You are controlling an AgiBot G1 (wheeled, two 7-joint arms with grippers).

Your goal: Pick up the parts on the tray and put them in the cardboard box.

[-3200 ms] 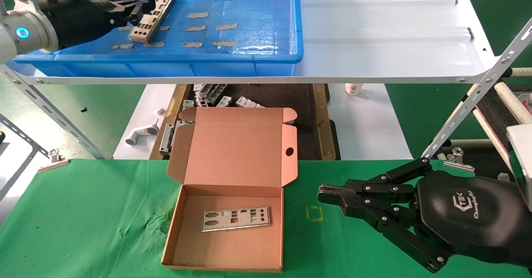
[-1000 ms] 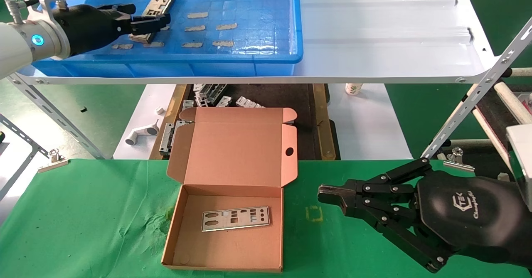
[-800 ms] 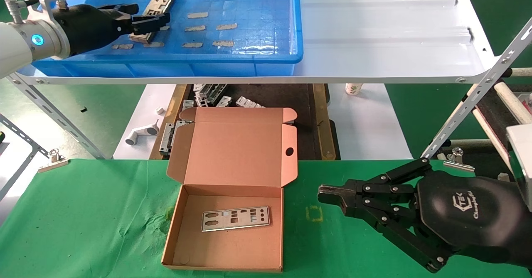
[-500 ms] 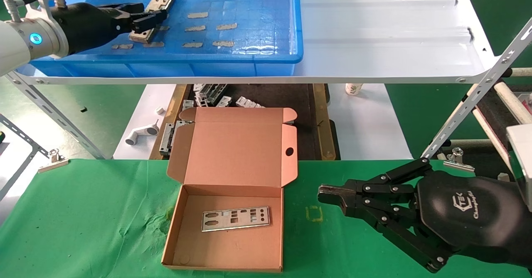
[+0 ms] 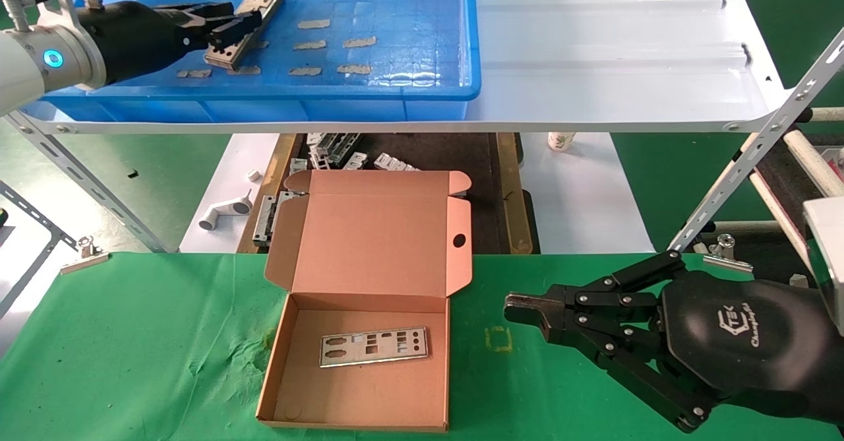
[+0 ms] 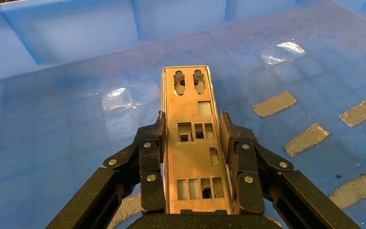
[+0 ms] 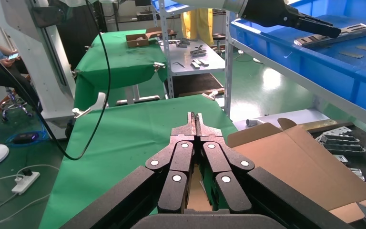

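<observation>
**Left gripper clamping a plate in the tray; right gripper resting closed beside the box**

From the head view, the blue tray (image 5: 369, 91) is sitting on a white shelf (image 5: 606, 45), its floor dotted with tan tape patches (image 5: 359, 41); the left gripper (image 5: 227, 29) is reaching in from the robot's left, its black body covering the middle of a silver plate (image 5: 245, 22) that is lying slantwise near the tray's far left; below the shelf, grey brackets (image 5: 343, 154) and a white pipe fitting (image 5: 224, 211) are lying on a lower level, partly hidden behind the raised flap of the cardboard box (image 5: 359, 362); the box is standing open on the green cloth (image 5: 132, 335), with a second plate (image 5: 374, 346) lying flat on its floor; the right gripper (image 5: 521, 309) is resting over the cloth just beside the box.

From the left wrist view, the left gripper (image 6: 190, 143) is pressing its two pads (image 6: 227, 138) against the long edges of the plate (image 6: 193, 157), so it is gripping the plate; whether the plate is lifting off the tray floor (image 6: 66, 138) is hard to judge here; some tape patches are lying close by it, others apart to the right.

From the right wrist view, the right gripper (image 7: 195, 121) is showing its fingertips pressed together with nothing between them; beyond it, the box flap (image 7: 310, 167) is lying open, and the left arm (image 7: 286, 14) is reaching over the tray's wall (image 7: 343, 71).
</observation>
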